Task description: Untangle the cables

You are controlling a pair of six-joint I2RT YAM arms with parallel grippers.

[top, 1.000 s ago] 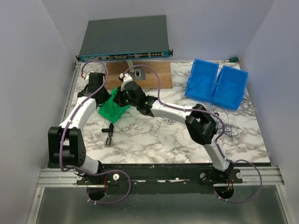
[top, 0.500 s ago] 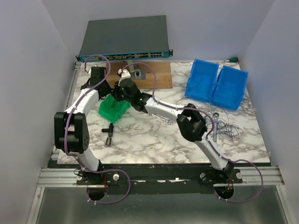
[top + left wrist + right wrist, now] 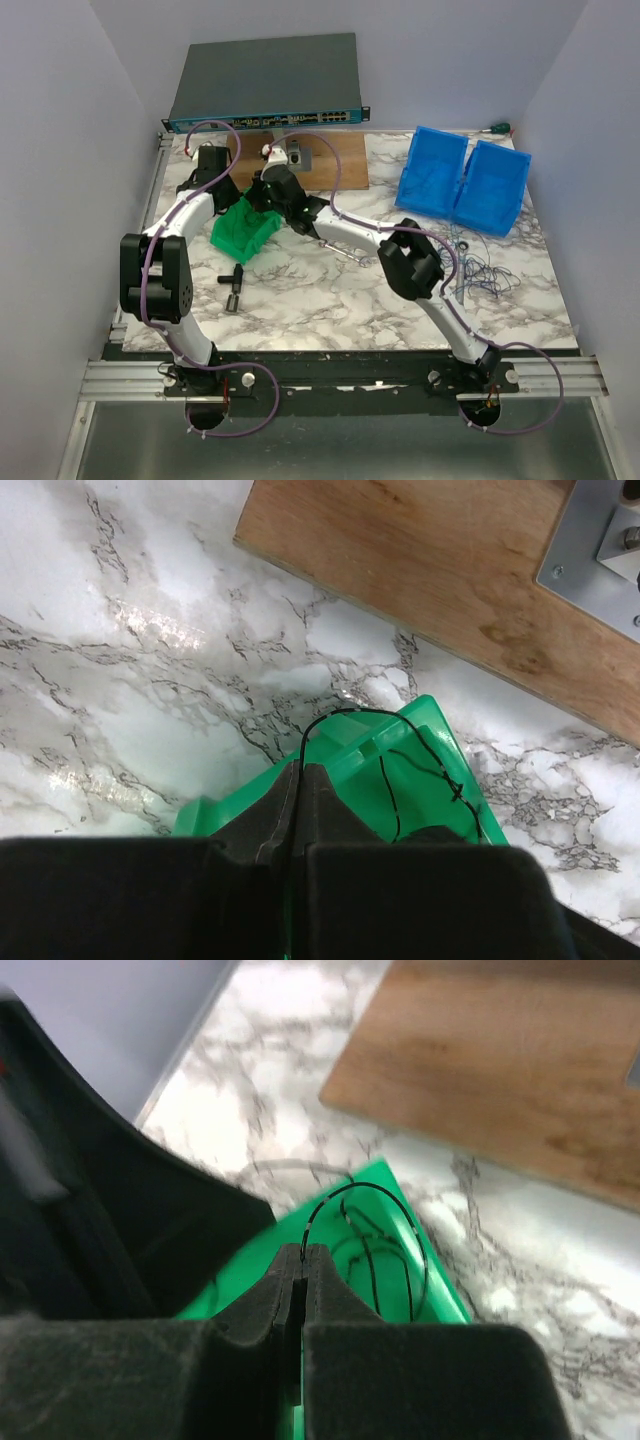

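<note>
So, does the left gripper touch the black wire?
Touching: in the left wrist view the black wire runs out from between the shut fingertips of the left gripper.

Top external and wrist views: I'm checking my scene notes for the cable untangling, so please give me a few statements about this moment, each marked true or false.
1. The left tool and right tool are both shut above the green bin. True.
2. A thin black wire loops out from the left tool's closed tips. True.
3. The two blue bins stand on the left side. False: they stand at the far right.
4. The network switch sits at the near edge. False: it is at the far edge.
5. A loose wire bundle lies on the marble table, right of the right arm. True.
</note>
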